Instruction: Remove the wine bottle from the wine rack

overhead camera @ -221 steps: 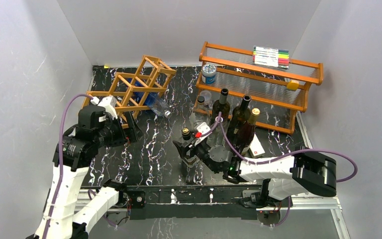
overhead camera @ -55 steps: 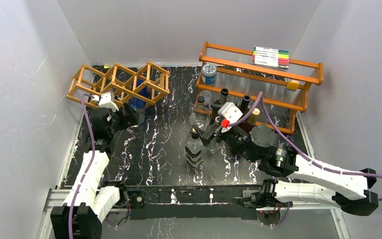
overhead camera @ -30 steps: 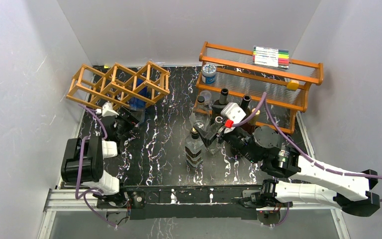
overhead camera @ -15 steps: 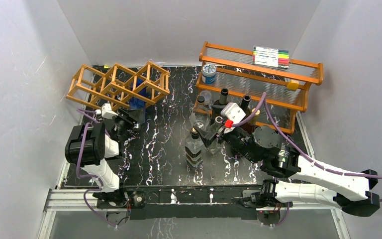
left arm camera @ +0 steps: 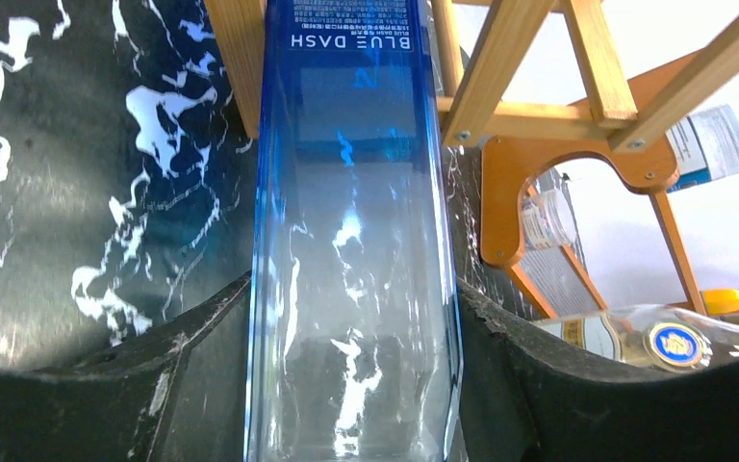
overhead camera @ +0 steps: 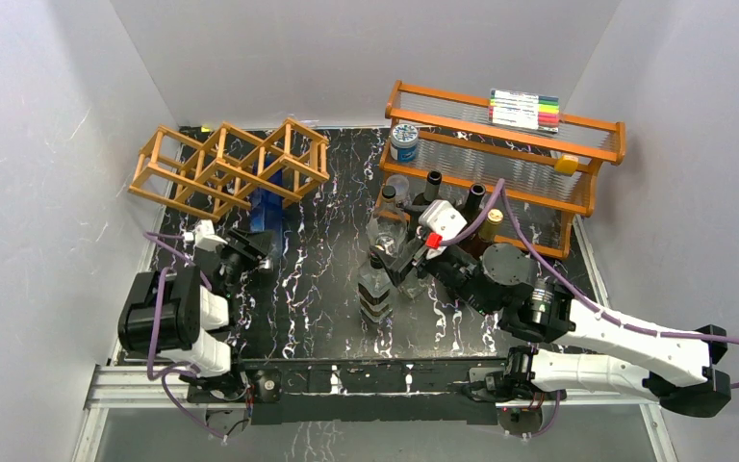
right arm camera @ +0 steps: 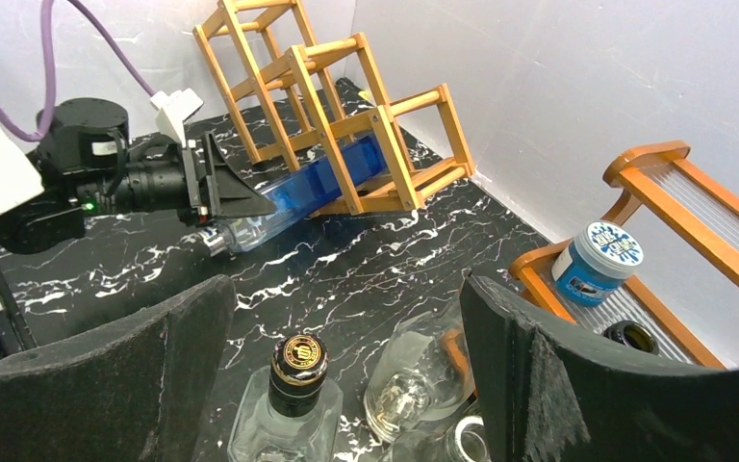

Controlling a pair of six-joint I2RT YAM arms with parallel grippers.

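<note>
One blue wine bottle (right arm camera: 313,188) is lying in the wine rack (right arm camera: 346,106), left claw (right arm camera: 214,197) squeezing it, right claw (overhead camera: 402,262) hanging apart.

The wine bottle (left arm camera: 351,241) reads "BLUE DASH"; smaller print seems illegible.

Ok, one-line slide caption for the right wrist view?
Left gripper grips the blue bottle, its far end inside the wine rack; right gripper open near a gold-capped bottle.
</note>
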